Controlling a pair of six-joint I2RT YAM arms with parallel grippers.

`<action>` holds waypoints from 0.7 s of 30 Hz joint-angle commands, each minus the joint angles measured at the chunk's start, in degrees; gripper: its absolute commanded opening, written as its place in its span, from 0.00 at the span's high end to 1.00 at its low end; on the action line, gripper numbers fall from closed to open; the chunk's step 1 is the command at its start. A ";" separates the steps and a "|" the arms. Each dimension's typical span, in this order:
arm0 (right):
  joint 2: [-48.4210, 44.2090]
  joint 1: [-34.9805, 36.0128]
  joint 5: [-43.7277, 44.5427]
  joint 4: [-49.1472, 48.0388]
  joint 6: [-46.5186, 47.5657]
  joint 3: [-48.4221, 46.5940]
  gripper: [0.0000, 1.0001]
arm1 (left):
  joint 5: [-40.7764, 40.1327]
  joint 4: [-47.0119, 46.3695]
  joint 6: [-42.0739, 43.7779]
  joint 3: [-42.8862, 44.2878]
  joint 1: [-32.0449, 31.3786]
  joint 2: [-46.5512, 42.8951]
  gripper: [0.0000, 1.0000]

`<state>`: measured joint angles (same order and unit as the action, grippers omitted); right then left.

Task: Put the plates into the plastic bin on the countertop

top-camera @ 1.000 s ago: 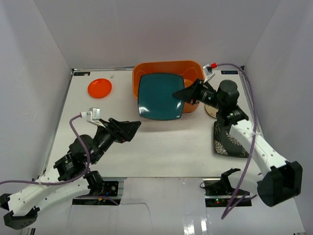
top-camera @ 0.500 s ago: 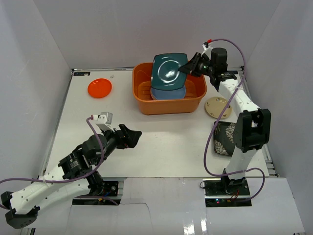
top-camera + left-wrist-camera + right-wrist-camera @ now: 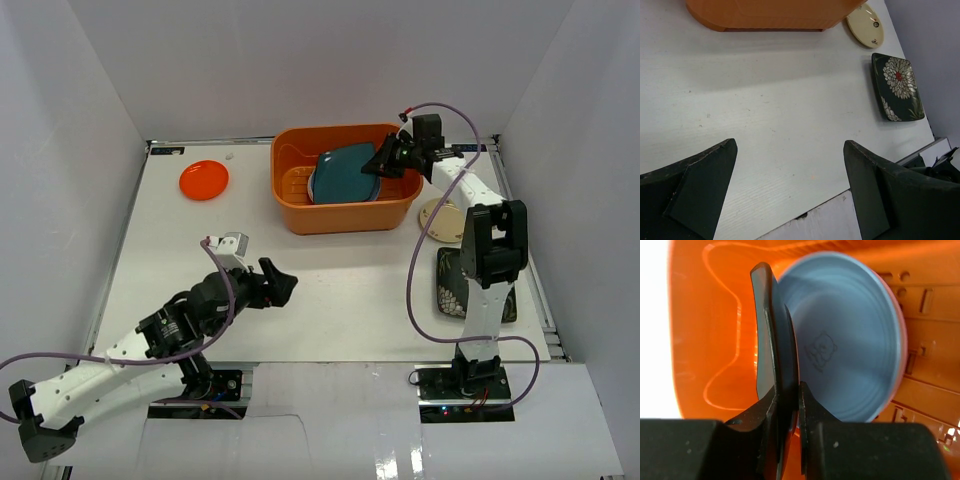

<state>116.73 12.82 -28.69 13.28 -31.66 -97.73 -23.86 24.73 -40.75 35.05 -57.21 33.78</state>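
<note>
The orange plastic bin [image 3: 300,215] stands at the back of the white countertop [image 3: 330,280]. My right gripper [image 3: 384,161] reaches over its right rim, shut on the edge of the square teal plate [image 3: 343,169], which leans tilted inside the bin. In the right wrist view the gripper [image 3: 788,390] pinches the plate's dark edge [image 3: 780,335], with a light blue round plate [image 3: 850,345] lying beneath it. An orange-red plate [image 3: 204,180] sits at the back left. My left gripper [image 3: 284,286] hovers open over the front middle, nothing between its fingers [image 3: 705,185].
A small beige plate [image 3: 438,222] lies right of the bin, partly behind the right arm. A black flowered square plate [image 3: 452,285] lies further forward, also partly hidden. The left wrist view shows the bin's side [image 3: 765,15], beige plate [image 3: 866,25] and black plate [image 3: 897,87].
The right gripper has carried the teal plate up over the bin and lowered it inside onto the blue plate. The left arm has sunk lower over the front middle, still open.
</note>
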 commanded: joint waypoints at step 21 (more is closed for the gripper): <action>0.43 2.73 18.12 12.46 15.30 -10.45 0.04 | 12.52 -18.22 -5.13 -3.06 -0.36 21.40 0.02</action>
<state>119.22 14.26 -17.12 23.57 -21.74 -102.91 -13.08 10.17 -45.10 31.22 -57.23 52.93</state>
